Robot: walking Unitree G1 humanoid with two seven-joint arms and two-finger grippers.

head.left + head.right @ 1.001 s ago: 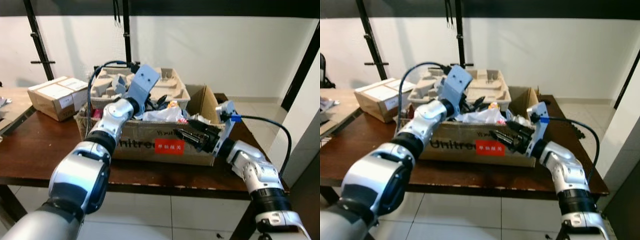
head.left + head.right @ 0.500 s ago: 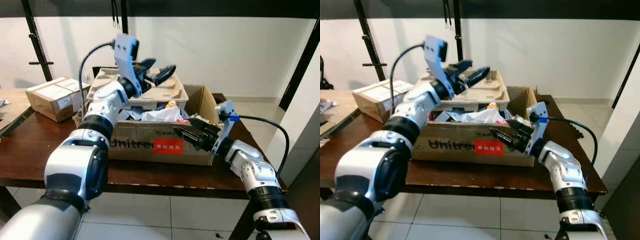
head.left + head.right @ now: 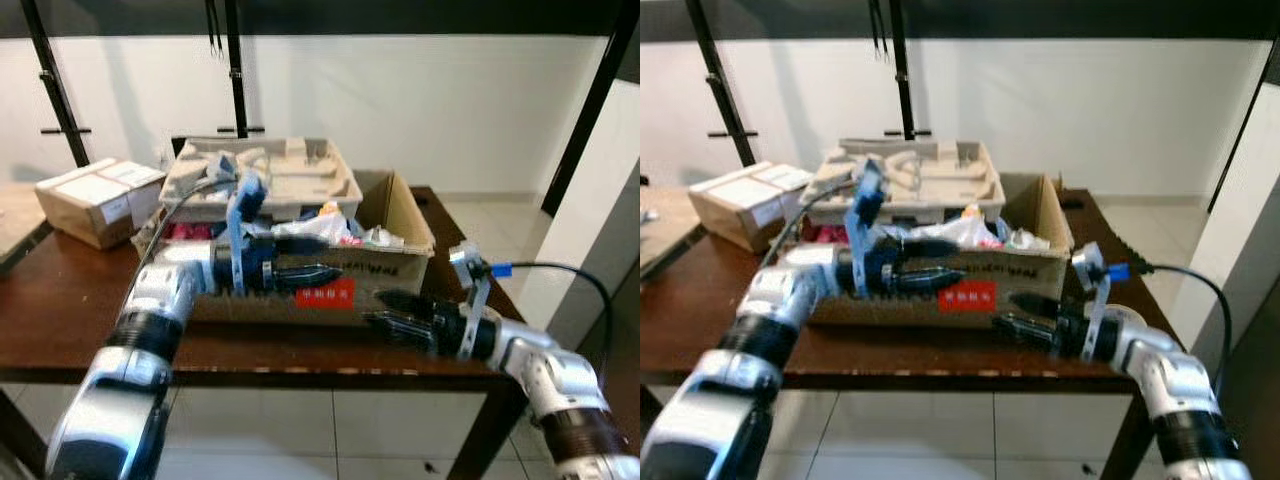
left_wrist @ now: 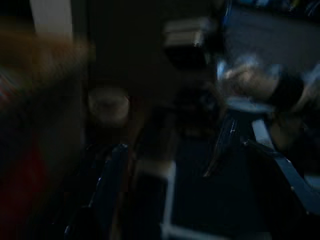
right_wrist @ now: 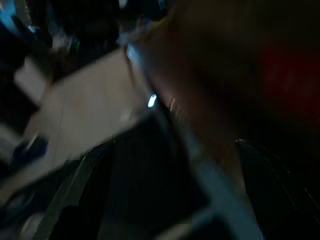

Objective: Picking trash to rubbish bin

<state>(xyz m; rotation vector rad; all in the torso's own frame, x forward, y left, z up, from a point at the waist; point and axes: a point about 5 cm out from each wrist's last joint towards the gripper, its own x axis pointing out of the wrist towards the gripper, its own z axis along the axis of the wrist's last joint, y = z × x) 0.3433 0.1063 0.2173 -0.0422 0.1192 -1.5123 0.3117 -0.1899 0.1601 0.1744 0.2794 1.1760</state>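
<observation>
Both the left gripper and right gripper, blurred, hover before the cardboard box; opening unclear.

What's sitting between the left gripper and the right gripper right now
In the left eye view, the red label on the front wall of the cardboard box lies between the left gripper and the right gripper; both sit in front of that wall.

Two cardboard boxes; one pulp tray; two tables.
</observation>
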